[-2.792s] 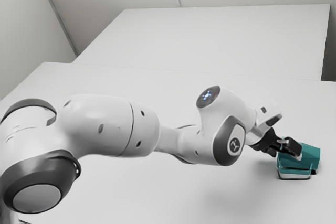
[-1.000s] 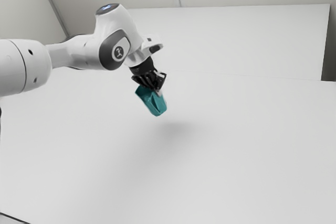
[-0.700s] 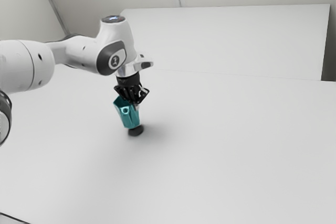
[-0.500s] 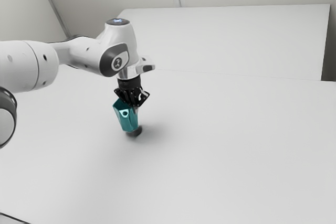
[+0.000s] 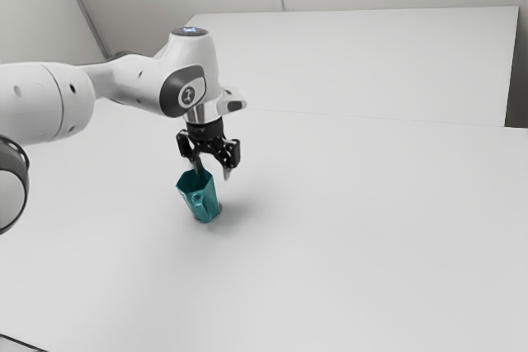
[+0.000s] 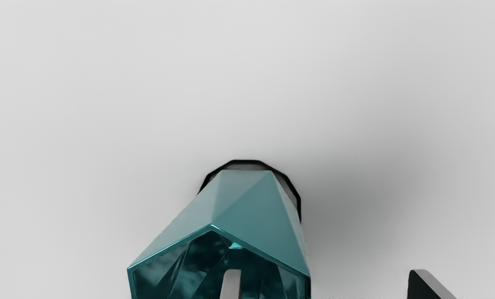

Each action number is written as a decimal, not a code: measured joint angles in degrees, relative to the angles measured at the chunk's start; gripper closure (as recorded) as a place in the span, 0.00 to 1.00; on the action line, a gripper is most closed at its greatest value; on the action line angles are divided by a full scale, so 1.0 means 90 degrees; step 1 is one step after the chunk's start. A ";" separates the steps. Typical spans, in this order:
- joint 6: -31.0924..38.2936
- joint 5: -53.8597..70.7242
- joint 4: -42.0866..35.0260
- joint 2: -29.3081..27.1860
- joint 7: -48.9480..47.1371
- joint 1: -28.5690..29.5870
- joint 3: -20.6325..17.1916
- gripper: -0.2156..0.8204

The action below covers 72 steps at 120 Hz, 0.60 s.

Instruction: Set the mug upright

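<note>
My gripper (image 5: pixel 212 174) points down over the mug in the exterior view, its fingers spread wide. The teal faceted mug (image 5: pixel 200 197) stands on its base on the table with its mouth up, leaning slightly if at all. One finger reaches into the mouth; the other hangs outside the wall. In the wrist view the mug (image 6: pixel 247 207) shows its open mouth and dark base rim, and the gripper (image 6: pixel 325 280) has one fingertip inside the mouth and the other well apart beyond the wall. Neither pair of sides is pinched.
A white table (image 5: pixel 371 228) surrounds the mug, with another pale surface (image 5: pixel 355 55) behind it. The arm comes in from the exterior view's left, above the table. A dark edge shows at the exterior view's lower left corner.
The mug was lifted from the exterior view's right, carried left, turned mouth-up and lowered. Since half a second ago my fingers have opened and the mug sits slightly lower.
</note>
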 joint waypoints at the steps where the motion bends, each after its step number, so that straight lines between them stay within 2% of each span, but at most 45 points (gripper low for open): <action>1: -0.0012 -0.0004 0.0012 -0.0020 -0.0003 0.0000 -0.0010 0.39; 12: -0.0228 -0.0033 0.0191 -0.0452 -0.0022 0.0004 -0.0200 0.33; 35: -0.0968 -0.0046 0.1460 -0.0903 0.0278 0.0039 -0.0430 0.26; 72: -0.1773 -0.0058 0.1696 -0.1149 0.0752 0.0444 -0.0385 0.22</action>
